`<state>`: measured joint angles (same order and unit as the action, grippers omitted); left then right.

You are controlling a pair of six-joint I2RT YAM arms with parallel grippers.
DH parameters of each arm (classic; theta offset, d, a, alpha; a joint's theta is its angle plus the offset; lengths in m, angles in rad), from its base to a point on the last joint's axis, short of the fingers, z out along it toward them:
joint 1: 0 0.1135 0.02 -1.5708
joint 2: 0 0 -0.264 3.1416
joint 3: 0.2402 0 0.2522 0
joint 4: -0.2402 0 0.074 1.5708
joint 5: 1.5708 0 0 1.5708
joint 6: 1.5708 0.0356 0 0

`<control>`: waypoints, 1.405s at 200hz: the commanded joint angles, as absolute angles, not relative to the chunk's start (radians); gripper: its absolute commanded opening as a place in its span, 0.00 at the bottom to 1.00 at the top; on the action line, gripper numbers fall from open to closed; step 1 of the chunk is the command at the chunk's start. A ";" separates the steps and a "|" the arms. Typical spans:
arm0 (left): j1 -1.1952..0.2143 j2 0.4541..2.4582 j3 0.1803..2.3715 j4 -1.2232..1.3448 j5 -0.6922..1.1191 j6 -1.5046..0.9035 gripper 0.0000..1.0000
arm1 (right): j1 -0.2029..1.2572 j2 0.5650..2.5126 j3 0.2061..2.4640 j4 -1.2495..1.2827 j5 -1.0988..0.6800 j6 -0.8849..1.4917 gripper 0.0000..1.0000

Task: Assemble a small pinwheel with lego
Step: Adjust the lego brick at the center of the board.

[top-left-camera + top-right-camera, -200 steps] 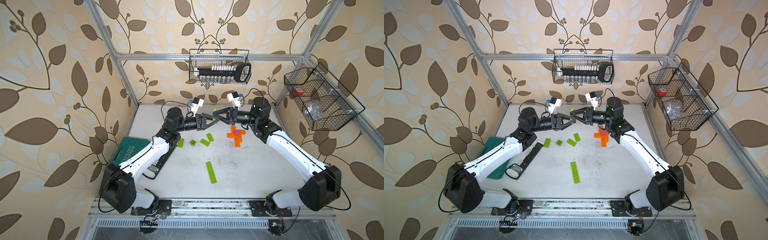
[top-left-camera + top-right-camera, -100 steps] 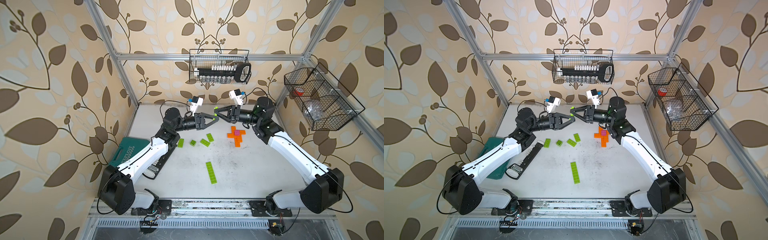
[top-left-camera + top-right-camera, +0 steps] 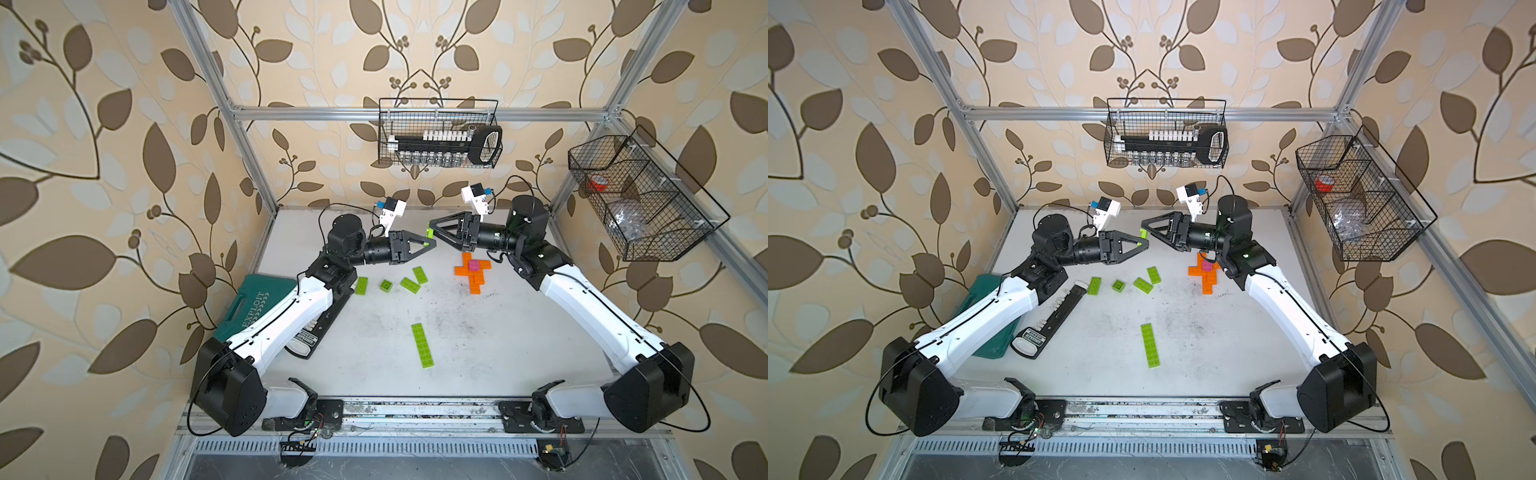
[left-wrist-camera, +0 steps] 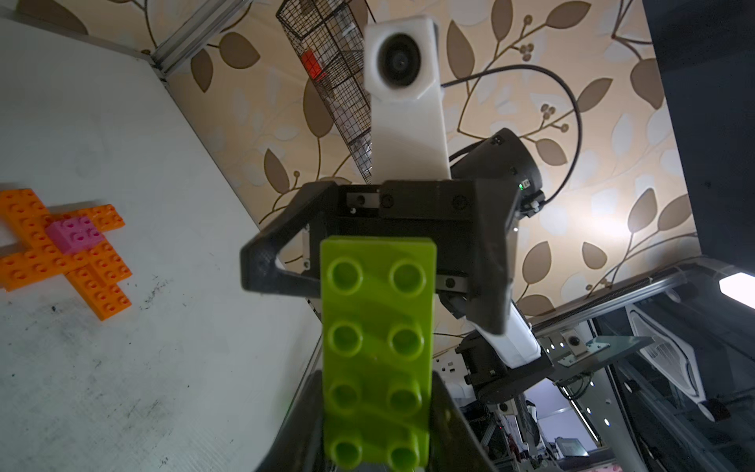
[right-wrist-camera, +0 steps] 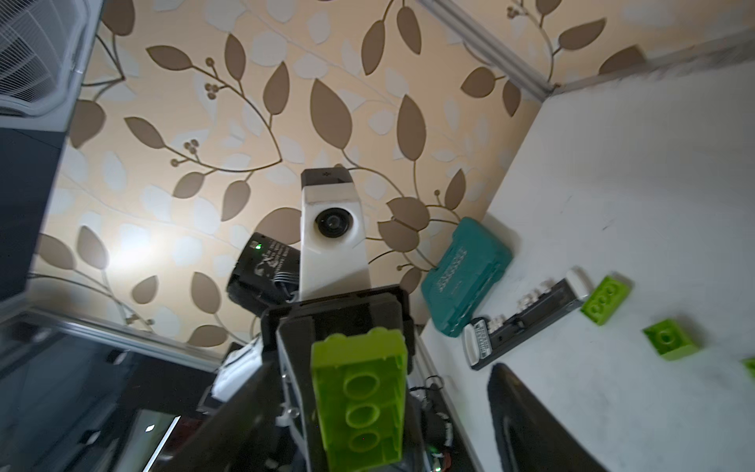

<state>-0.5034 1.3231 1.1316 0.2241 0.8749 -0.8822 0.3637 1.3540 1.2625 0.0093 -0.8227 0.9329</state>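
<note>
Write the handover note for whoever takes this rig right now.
Left tool: shut on a lime brick, held in the air.
Right tool: open, jaws wide around that brick's far end.
Done: orange cross with pink brick on top.
Left: probably the lime blades. Four small lime pieces and a long lime strip lie loose on the table.

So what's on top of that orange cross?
A small pink brick sits on the middle of the orange cross. What lies directly under the pink one is covered.
</note>
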 commanded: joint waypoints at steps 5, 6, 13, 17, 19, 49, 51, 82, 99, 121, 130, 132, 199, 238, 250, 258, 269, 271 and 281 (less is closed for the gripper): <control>-0.546 1.288 1.243 -0.251 0.653 -0.562 0.03 | 0.334 1.289 1.269 -0.253 -0.578 0.779 0.99; -0.549 1.289 1.246 -0.266 0.642 -0.555 0.02 | 0.331 1.287 1.266 -0.256 -0.573 0.778 0.99; -0.570 1.299 1.268 -0.363 0.553 -0.515 0.02 | 0.313 1.283 1.251 -0.281 -0.542 0.778 0.99; -0.585 1.304 1.276 -0.408 0.504 -0.502 0.01 | 0.303 1.280 1.243 -0.292 -0.520 0.781 0.99; -0.594 1.307 1.278 -0.429 0.481 -0.495 0.01 | 0.299 1.278 1.240 -0.303 -0.508 0.783 0.99; -0.730 1.384 1.298 -0.613 0.154 -0.508 0.00 | 0.288 1.227 1.230 -0.526 -0.136 0.733 0.99; -0.741 1.392 1.298 -0.620 0.139 -0.514 0.00 | 0.287 1.222 1.227 -0.537 -0.107 0.733 0.99; -0.876 1.568 1.343 -0.688 -0.026 -0.629 0.00 | 0.284 1.139 1.209 -0.654 0.158 0.662 0.99; -0.937 1.683 1.402 -0.739 -0.085 -0.690 0.00 | 0.281 1.095 1.194 -0.696 0.232 0.644 0.99; -0.999 1.824 1.494 -0.798 -0.133 -0.741 0.00 | 0.270 1.039 1.169 -0.753 0.272 0.633 0.99; -1.014 1.879 1.538 -0.828 -0.141 -0.757 0.00 | 0.264 1.019 1.162 -0.781 0.308 0.655 0.99; -1.017 1.892 1.549 -0.836 -0.144 -0.762 0.00 | 0.263 1.013 1.161 -0.787 0.314 0.657 0.99; -1.038 2.092 1.683 -0.894 -0.094 -0.805 0.06 | 0.227 0.921 1.131 -0.857 0.408 0.675 0.98; -1.038 2.143 1.696 -0.896 -0.045 -0.818 0.10 | 0.220 0.920 1.120 -0.856 0.383 0.674 0.97; -1.036 2.150 1.697 -0.895 -0.036 -0.821 0.12 | 0.219 0.920 1.118 -0.857 0.378 0.675 0.96; -1.037 2.153 1.697 -0.893 -0.030 -0.821 0.14 | 0.219 0.922 1.117 -0.857 0.377 0.675 0.95; -1.036 2.157 1.695 -0.891 -0.025 -0.824 0.16 | 0.217 0.922 1.115 -0.857 0.374 0.674 0.95; -1.037 2.157 1.694 -0.891 -0.024 -0.824 0.16 | 0.218 0.923 1.115 -0.857 0.373 0.675 0.95; -1.037 2.161 1.693 -0.888 -0.017 -0.827 0.19 | 0.217 0.925 1.113 -0.857 0.368 0.675 0.94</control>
<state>-1.0393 2.1597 1.6672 -0.8650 -0.0418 -0.8043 0.2222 0.9245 1.1366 -0.8371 0.3698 0.6792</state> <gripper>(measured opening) 0.336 0.948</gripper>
